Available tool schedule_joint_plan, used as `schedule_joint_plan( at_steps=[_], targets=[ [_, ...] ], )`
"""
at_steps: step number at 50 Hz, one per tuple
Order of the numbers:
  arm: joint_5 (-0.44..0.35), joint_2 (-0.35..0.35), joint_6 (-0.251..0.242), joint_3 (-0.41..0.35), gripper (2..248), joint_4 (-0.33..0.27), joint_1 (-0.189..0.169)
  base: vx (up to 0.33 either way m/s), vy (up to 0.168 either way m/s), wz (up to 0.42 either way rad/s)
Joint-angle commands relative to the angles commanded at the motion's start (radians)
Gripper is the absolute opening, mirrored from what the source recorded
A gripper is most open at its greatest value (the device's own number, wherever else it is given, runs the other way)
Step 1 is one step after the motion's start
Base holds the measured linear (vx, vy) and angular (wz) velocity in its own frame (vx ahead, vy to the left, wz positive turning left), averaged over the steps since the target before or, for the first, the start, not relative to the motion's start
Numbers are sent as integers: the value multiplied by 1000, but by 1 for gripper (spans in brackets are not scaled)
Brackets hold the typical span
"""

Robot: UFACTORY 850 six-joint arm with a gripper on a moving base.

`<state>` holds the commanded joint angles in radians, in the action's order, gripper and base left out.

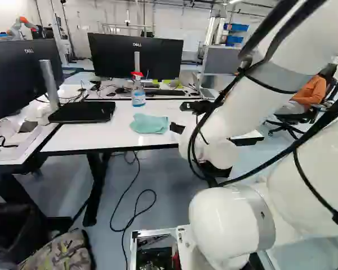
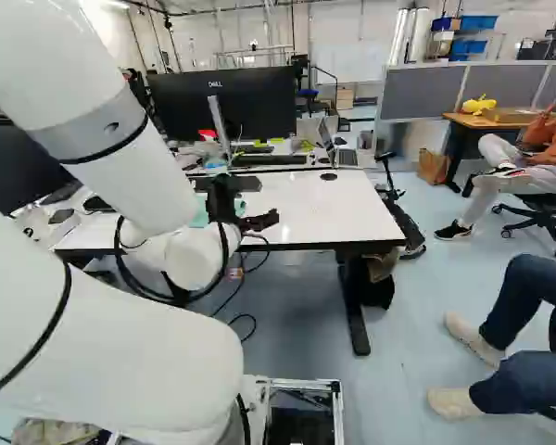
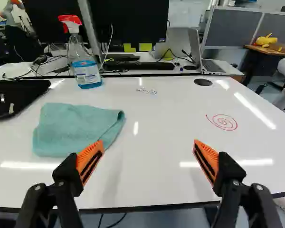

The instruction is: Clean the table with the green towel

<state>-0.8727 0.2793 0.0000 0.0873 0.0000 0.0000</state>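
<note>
Teal-green and matte, the folded towel (image 3: 78, 130) lies with rounded corners on the glossy white tabletop (image 3: 156, 123), near the translucent spray bottle (image 3: 87, 66) of blue liquid. I hold my gripper (image 1: 177, 117) spread wide, its ribbed orange pads (image 3: 91, 159) well apart, one near the cloth. My own arm hides much of the towel in the right base view, and the dark scribble (image 3: 146, 91) is too small to read.

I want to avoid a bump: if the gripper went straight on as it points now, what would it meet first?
Bare white tabletop, most likely: the open gripper seems to slope down toward it, beside the green towel. How soon is unclear.
</note>
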Motion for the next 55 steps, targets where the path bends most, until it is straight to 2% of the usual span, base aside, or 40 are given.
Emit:
schedule_joint_plan(
  at_steps=[1,29,55],
  targets=[
    [0,-34,0,28,247,0,3,0,0,0],
    [0,-199,0,179,247,0,23,0,0,0],
    [0,-283,0,262,247,-10,102,0,0,0]
  ],
)
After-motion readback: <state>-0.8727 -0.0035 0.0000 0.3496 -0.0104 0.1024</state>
